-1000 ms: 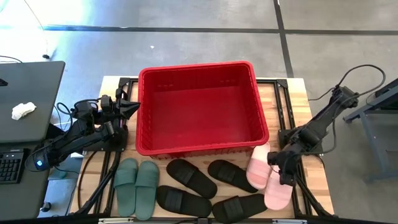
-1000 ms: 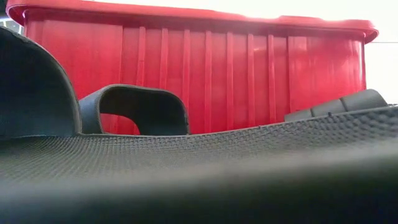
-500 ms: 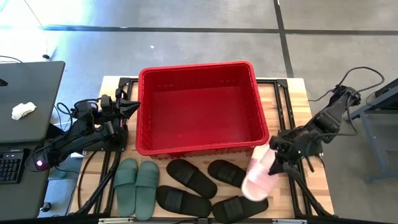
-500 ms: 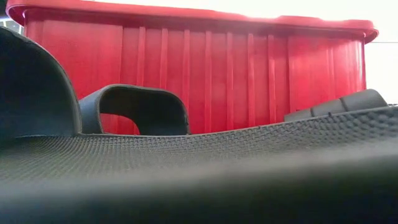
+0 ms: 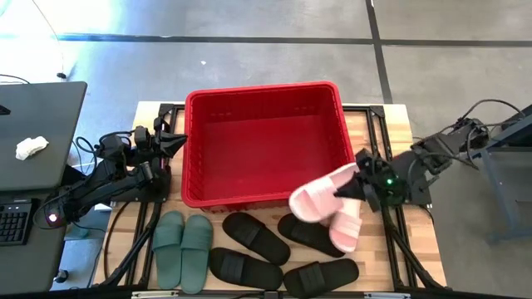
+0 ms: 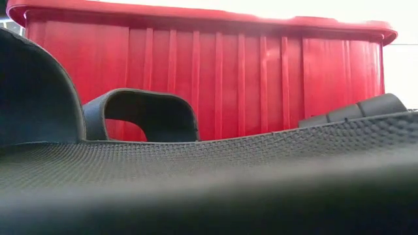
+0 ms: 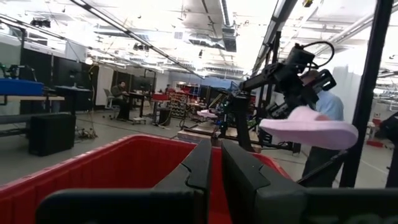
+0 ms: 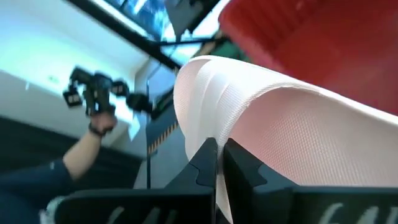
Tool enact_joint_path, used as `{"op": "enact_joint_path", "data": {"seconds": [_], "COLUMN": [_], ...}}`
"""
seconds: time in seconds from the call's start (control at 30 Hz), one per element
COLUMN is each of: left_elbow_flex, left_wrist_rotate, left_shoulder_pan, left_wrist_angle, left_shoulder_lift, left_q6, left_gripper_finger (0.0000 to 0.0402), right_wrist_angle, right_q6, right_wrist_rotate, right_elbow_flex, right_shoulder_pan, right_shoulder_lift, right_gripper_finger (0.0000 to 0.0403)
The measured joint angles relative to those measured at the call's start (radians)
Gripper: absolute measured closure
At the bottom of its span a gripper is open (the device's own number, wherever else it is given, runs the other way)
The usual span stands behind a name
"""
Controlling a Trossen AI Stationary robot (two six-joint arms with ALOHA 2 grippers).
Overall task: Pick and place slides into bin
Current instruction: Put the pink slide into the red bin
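The red bin [image 5: 266, 141] [image 6: 215, 85] stands mid-table. My right gripper [image 5: 347, 189] is shut on one pale pink slide [image 5: 316, 203] [image 7: 309, 127], which hangs in the air off the bin's near right corner. The other pink slide [image 5: 347, 231] lies sole down on the table just below it. A sage green pair [image 5: 183, 249] and several black slides [image 5: 253, 237] [image 6: 140, 114] lie along the near edge. My left gripper [image 5: 176, 143] [image 7: 214, 168] waits shut beside the bin's left wall, holding nothing. My right gripper pinches a thin pink edge of the slide [image 8: 208, 134] between its two fingers; it looks like the strap, though I cannot tell for sure. The fingers come from the table's right, slanting slightly down. The slide is lifted clear, roughly level, stretching away toward the left.
A desk with a laptop [image 5: 37, 133] and keyboard stands left of the table. A person [image 7: 326, 102] stands beyond the table, and an arm holding a device [image 8: 93, 99] shows in the right wrist view. A black slide's sole fills the low view's foreground.
My right gripper has risen and swung toward the table's left and the bin, tipping up from pointing down to nearly level. The pink slide it holds has come off the table beside its mate and now hangs clear, turned about. The other pink slide stays on the table.
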State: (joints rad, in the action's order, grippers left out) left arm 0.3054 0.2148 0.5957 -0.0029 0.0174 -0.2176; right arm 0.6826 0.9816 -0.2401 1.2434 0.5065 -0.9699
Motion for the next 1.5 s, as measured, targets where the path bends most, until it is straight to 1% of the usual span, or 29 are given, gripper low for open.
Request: {"op": "enact_joint_path", "data": {"seconds": [0.17, 0.27, 0.43, 0.6, 0.7, 0.77, 0.83, 1.03, 1.1, 1.2, 1.27, 1.37, 1.5], "left_elbow_flex": [0.000, 0.000, 0.000, 0.000, 0.000, 0.000, 0.000, 0.000, 0.000, 0.000, 0.001, 0.001, 0.001], "left_wrist_rotate": [-0.029, -0.080, -0.182, -0.254, -0.276, -0.276, -0.276, -0.275, -0.252, -0.190, -0.147, -0.125, -0.117], "left_shoulder_pan": [0.000, 0.000, 0.000, 0.000, 0.000, 0.000, 0.000, 0.000, 0.000, 0.000, 0.000, 0.000, 0.000], "left_wrist_angle": [0.000, 0.000, 0.002, 0.020, 0.054, 0.077, 0.100, 0.127, 0.127, 0.129, 0.139, 0.142, 0.150], "left_shoulder_lift": [0.000, 0.000, 0.000, 0.000, 0.000, 0.000, 0.000, 0.000, 0.000, 0.000, 0.013, 0.045, 0.123], "left_q6": [0.002, 0.014, 0.085, 0.171, 0.225, 0.260, 0.291, 0.369, 0.408, 0.431, 0.412, 0.307, 0.189], "left_gripper_finger": [0.0376, 0.0376, 0.0376, 0.0376, 0.0376, 0.0376, 0.0376, 0.0376, 0.0376, 0.0376, 0.0376, 0.0376, 0.0375], "right_wrist_angle": [-0.064, -0.074, -0.087, -0.168, -0.213, -0.227, -0.241, -0.282, -0.314, -0.411, -0.488, -0.561, -0.576], "right_q6": [-0.023, -0.026, -0.022, -0.031, -0.047, -0.044, -0.043, 0.031, 0.039, 0.010, -0.028, -0.132, -0.272], "right_wrist_rotate": [0.002, 0.007, 0.020, 0.124, 0.199, 0.241, 0.260, 0.259, 0.257, 0.260, 0.261, 0.273, 0.277], "right_elbow_flex": [0.000, 0.000, 0.000, 0.000, 0.000, 0.000, 0.000, 0.000, 0.000, 0.000, 0.000, 0.000, 0.000], "right_shoulder_pan": [-0.116, -0.189, -0.313, -0.449, -0.514, -0.550, -0.575, -0.645, -0.665, -0.689, -0.701, -0.717, -0.735], "right_shoulder_lift": [0.000, 0.000, -0.018, -0.079, -0.129, -0.160, -0.190, -0.265, -0.294, -0.334, -0.362, -0.396, -0.426], "right_gripper_finger": [0.0403, 0.0403, 0.0403, 0.0403, 0.0403, 0.0403, 0.0403, 0.0403, 0.0403, 0.0403, 0.0403, 0.0403, 0.0403]}}
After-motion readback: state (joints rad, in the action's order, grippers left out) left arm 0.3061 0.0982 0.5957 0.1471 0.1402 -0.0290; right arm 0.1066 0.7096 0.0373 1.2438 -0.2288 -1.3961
